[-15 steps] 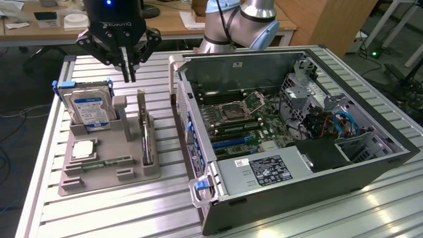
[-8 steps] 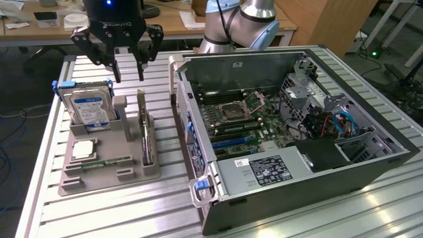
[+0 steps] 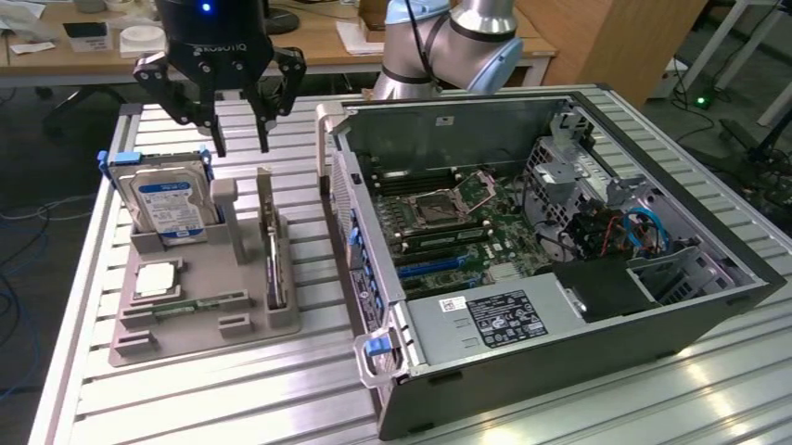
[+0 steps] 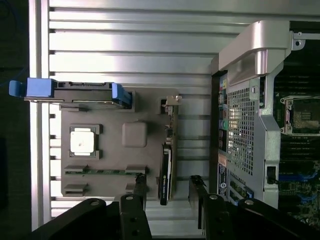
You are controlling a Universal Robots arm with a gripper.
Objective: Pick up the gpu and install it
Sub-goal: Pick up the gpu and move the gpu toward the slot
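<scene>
Placed at the exterior view's right: open computer case (image 3: pixel 557 250); at lower left: grey tray (image 3: pixel 198 320); at upper left, above tray: gripper (image 3: pixel 241 146), jaws apart, gripping nothing; upright at tray's far end: hard drive (image 3: pixel 171 209); on edge along tray's case-side slot, clear of gripper: gpu (image 3: pixel 274 269).

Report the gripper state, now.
Gripper: open, holding nothing; the gpu is not gripped.
</scene>
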